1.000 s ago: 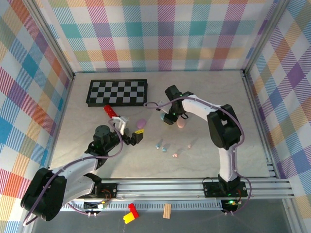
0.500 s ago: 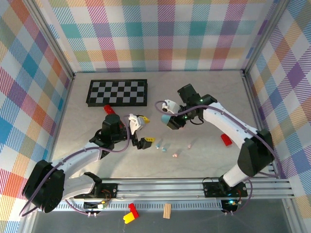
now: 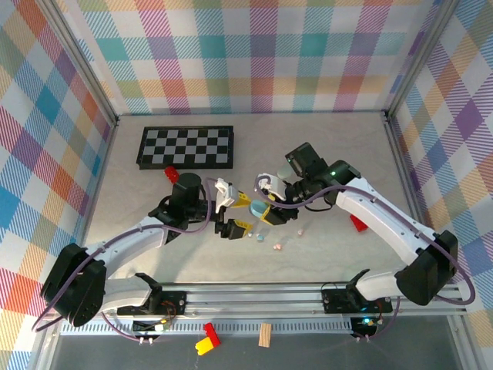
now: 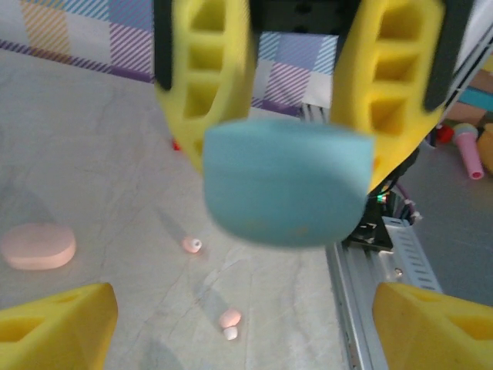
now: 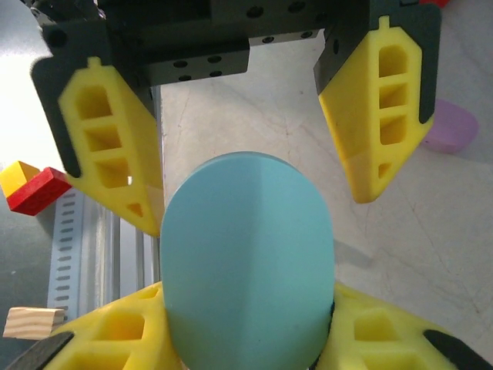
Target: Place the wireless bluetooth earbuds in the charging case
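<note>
Both claws are facing each other mid-table, the right claw [image 4: 286, 166] clamping the blue charging case [image 4: 285, 193], the left claw [image 4: 243, 293] gaping wide, while loose earbuds [image 3: 277, 247] are lying on the table [image 3: 139, 200] just nearer, probably awaiting case-opening, then picking

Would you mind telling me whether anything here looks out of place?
Yes: several tiny earbuds lie scattered loose on the table, while the blue case is held aloft by the right gripper.
</note>
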